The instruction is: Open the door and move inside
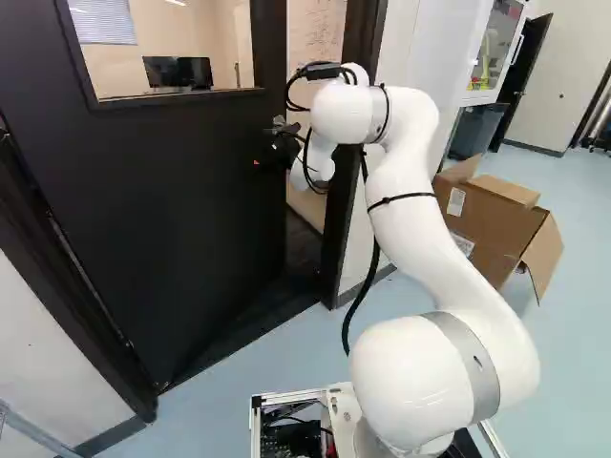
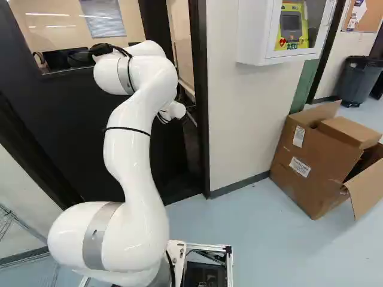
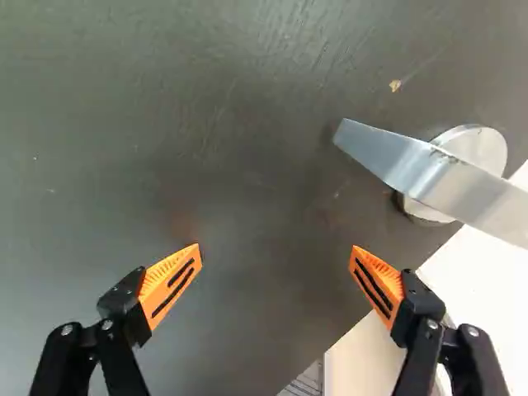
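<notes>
The door (image 1: 143,200) stands ajar. Before its face the gripper (image 1: 269,151) is spread wide, holding nothing; whether it touches the door, I can't tell. The handle (image 3: 400,161) sits by the door's free edge.

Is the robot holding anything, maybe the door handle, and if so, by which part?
Nothing is held: the gripper stands open, facing the door, with the handle off to one side of it.

The pale blue floor (image 2: 257,239) carries an open cardboard box (image 2: 311,161), with a grey bin (image 2: 359,82) standing well beyond that box.
</notes>
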You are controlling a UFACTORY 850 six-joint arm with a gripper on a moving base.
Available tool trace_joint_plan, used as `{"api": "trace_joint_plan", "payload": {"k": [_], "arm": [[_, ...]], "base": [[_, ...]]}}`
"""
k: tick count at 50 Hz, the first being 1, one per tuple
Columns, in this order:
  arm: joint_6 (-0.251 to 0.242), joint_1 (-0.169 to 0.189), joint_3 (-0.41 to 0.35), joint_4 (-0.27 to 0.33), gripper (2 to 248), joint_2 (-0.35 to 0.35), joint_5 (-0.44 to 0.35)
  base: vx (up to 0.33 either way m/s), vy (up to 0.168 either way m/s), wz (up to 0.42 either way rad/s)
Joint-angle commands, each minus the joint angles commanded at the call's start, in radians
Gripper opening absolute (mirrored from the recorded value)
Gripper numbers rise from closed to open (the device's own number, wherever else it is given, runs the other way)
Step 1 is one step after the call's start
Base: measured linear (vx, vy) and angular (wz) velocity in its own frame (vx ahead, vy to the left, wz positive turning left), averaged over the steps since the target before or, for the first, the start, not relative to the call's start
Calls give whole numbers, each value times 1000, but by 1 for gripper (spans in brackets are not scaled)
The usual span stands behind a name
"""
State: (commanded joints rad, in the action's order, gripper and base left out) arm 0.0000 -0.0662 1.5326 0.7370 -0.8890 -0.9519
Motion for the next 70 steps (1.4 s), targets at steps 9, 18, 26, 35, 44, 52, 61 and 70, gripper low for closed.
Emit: {"api": "trace_joint_plan", "payload": {"k": [9, 18, 26, 35, 44, 52, 61, 70], "arm": [[0, -5, 38, 0, 247, -26, 0], [0, -9, 71, 0, 247, -48, 0], [0, -10, 82, 0, 247, -55, 0], [0, -11, 84, 0, 247, -57, 0], [0, -11, 75, -10, 247, -51, 0], [0, -12, 43, -26, 247, -29, 0], [0, -13, -12, -49, 247, 8, 0], [0, -15, -77, -80, 247, 53, 2]], "base": [[0, 0, 0], [0, 0, 0], [0, 0, 0], [0, 0, 0], [0, 0, 0], [0, 0, 0], [0, 0, 0], [0, 0, 0]]}}
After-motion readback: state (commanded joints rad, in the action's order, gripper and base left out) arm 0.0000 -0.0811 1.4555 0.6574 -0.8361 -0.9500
